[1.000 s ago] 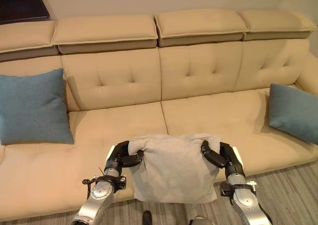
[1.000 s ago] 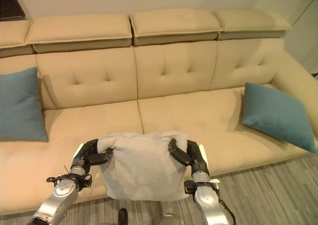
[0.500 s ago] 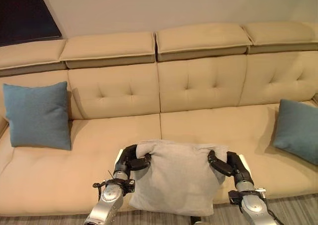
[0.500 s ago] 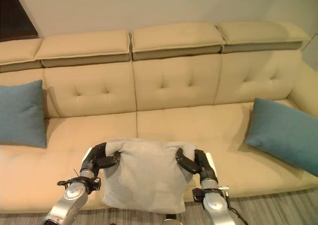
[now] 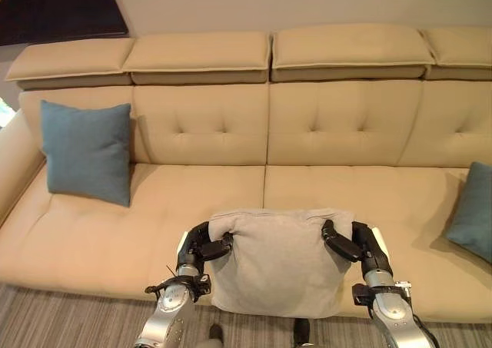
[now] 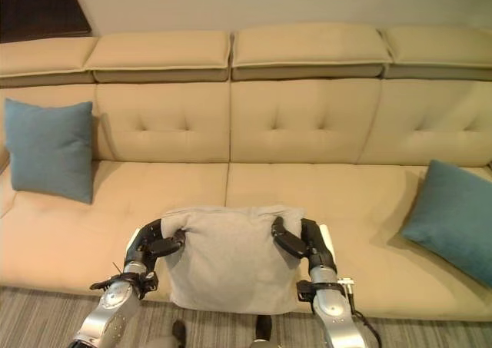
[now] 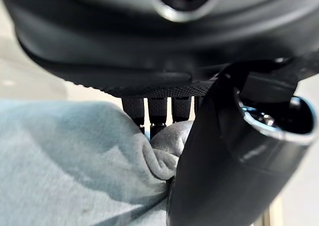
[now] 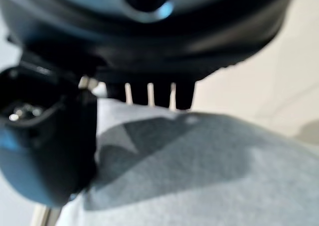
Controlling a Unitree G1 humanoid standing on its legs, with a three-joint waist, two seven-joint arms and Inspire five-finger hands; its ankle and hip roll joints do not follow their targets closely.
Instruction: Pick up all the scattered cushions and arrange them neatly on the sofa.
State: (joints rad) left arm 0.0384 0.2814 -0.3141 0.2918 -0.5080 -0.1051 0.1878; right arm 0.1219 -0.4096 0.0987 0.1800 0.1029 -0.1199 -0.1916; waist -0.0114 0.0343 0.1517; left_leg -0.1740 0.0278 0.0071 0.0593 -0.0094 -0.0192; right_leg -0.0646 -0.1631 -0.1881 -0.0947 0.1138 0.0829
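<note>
Cushion first: your grey cushion (image 5: 277, 261) hangs upright in front of the sofa's seat edge, pinched at its two upper corners, so it stays flat and square to the backrest, which I judge suits setting it straight down on the seat. Your left hand (image 5: 201, 247) has its fingers curled round the left corner, cloth bunched between thumb and fingers in the wrist view; your right hand (image 5: 356, 244) clamps the right corner the same way. Beyond it the sofa (image 5: 330, 125) serves as the holder here: one blue cushion (image 5: 87, 151) leans against the backrest at the left end, and another blue cushion (image 6: 451, 219) rests tilted near the right end, well apart, leaving the middle seats bare for yours.
</note>
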